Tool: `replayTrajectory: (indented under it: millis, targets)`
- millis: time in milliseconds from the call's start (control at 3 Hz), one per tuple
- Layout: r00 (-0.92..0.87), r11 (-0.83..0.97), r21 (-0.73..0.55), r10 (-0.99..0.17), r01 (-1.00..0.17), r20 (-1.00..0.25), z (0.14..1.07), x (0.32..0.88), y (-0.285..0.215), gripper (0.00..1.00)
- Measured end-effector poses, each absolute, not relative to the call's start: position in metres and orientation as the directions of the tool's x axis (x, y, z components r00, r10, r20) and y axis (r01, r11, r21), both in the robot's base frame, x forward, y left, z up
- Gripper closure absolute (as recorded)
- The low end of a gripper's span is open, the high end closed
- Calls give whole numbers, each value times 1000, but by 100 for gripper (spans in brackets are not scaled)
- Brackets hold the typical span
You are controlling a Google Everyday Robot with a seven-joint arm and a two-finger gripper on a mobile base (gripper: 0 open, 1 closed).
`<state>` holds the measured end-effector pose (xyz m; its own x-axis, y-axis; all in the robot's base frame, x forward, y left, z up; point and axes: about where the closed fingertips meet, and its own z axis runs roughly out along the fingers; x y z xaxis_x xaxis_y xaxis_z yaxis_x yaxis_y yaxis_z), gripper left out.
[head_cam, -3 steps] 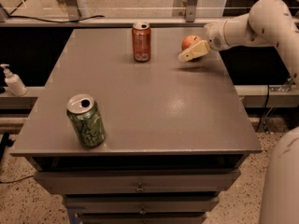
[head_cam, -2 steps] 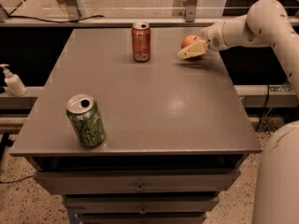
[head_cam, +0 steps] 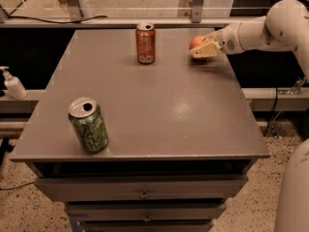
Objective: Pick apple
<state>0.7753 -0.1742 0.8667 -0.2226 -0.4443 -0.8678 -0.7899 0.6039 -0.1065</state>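
Front left of the grey surface (head_cam: 159, 110): green can (head_cam: 88, 124), upright, top opened. Off the surface's left edge: pump bottle (head_cam: 13, 83). Far centre: orange-red soda can (head_cam: 145, 43), upright.

Far right, near the back edge: the apple (head_cam: 195, 41), small, round, red-orange; only its upper left side shows. The gripper (head_cam: 201, 48) is closing around it, one pale finger lying across its lower front. Whether the apple touches the surface: cannot tell.

The white arm (head_cam: 251, 33) reaches in from the right, about level, forearm pointing left, elbow at the upper right.
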Motion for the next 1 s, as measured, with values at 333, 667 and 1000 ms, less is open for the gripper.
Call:
replayTrajectory:
  millis: [333, 667, 1000]
  targets:
    - [-178, 531, -84, -423, -843, -889, 878, 745, -153, 88]
    - [-107, 431, -67, -368, -900, -924, 907, 707, -123, 100]
    - [-43, 353, -74, -311, -933, -949, 944, 666, -103, 100]
